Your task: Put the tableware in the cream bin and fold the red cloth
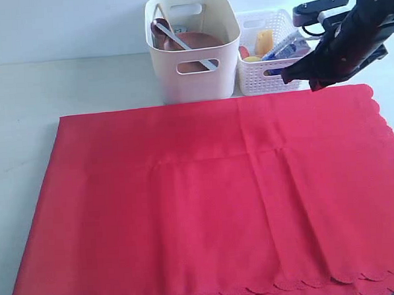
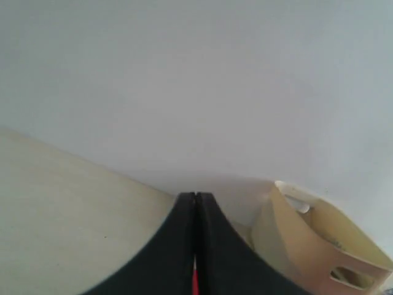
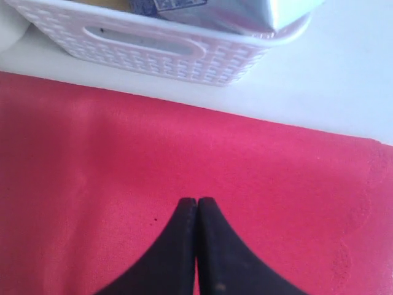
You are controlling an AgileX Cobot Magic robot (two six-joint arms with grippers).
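Cloth (image 1: 206, 200) lies spread flat on the table (image 1: 22, 90), filling the middle and lower frame of the exterior view, with scalloped edges at the bottom and right. Bin (image 1: 195, 81) stands at upper centre, just past the cloth's far edge, with the basket (image 1: 256, 83) just beside it on the right. Right pincer (image 1: 291, 74), pressed together, hangs at upper right over the cloth's far edge. Left pincer (image 2: 195, 196) is pressed together too, a red sliver in its seam. Plate (image 1: 198, 40) and knife (image 1: 178, 39) sit inside the bin.
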